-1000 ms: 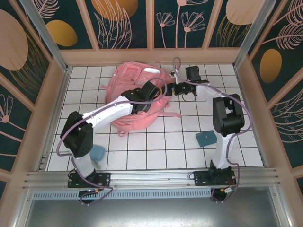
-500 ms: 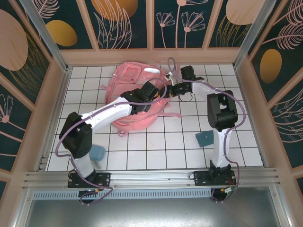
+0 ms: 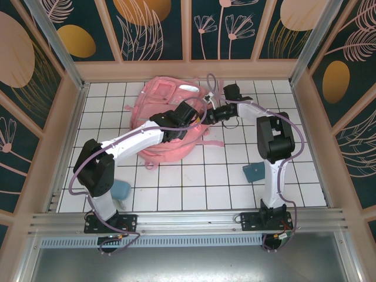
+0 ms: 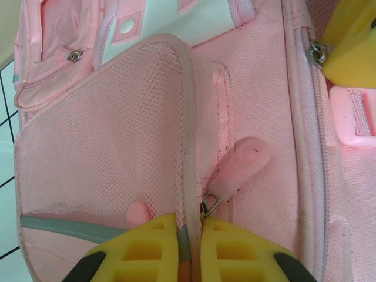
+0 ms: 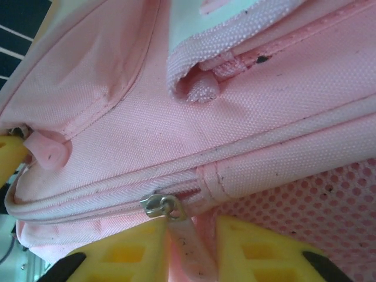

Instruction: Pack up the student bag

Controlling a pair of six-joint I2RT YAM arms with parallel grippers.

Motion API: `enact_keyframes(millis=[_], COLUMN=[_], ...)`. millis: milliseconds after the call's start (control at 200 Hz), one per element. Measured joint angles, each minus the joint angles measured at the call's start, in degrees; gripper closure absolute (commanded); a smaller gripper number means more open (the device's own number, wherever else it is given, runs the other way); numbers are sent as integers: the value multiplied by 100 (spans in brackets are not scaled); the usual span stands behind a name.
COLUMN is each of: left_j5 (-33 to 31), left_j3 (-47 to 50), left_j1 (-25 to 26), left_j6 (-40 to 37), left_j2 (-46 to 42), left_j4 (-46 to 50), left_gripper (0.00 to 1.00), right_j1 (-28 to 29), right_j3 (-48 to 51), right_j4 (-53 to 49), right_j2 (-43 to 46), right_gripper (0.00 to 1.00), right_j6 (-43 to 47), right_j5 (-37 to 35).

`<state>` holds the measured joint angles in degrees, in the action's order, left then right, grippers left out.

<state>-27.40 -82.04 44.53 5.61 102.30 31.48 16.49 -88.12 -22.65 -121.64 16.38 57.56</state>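
At the far middle of the table (image 3: 200, 182), a little left of centre, lies the student bag (image 3: 155, 97), and both our arms reach onto its right-hand side. Our left gripper (image 3: 192, 114) sits on top of the bag. Our right gripper (image 3: 212, 113) is at the bag's right edge, just beside the left one.

From the left wrist we see the yellow fingers (image 4: 147, 247) closed tight on the piped edge (image 4: 187, 117) of the mesh pocket (image 4: 100, 135). A pink rubber tab (image 4: 242, 161) lies just beside them, outside their grip. From the right wrist we see the fingers (image 5: 264, 255) nearly together, still closing around the rubber pull tab (image 5: 187, 238) that hangs from the metal slider (image 5: 160, 205).

What the next move turns on, we judge, is the line of the zip. It runs along the bag's side, crossing the right wrist view from lower left to upper right. The right arm, which is closing on the slider's tab, would have to pull along that line, not away from the bag, while the left gripper pins the fabric. The two grippers are so close that they could crowd each other.

A blue case (image 3: 255, 171) lies well apart beside the right arm, and a blue-grey thing (image 3: 121, 189) lies by the left arm's base. Neither stands in the way.
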Motion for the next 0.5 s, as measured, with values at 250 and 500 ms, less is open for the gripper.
enact_keyframes(millis=[250, 500], left_j5=[13, 111], left_j3=[42, 42], left_j1=[0, 0], left_j6=[0, 96], left_j2=[-4, -4], left_j4=[-76, -170], left_gripper=[100, 100], right_j1=[9, 70], right_j3=[90, 511], right_j4=[35, 131], right_j2=[151, 715], right_gripper=[97, 100], right_j6=[-160, -190], right_j5=[-260, -793])
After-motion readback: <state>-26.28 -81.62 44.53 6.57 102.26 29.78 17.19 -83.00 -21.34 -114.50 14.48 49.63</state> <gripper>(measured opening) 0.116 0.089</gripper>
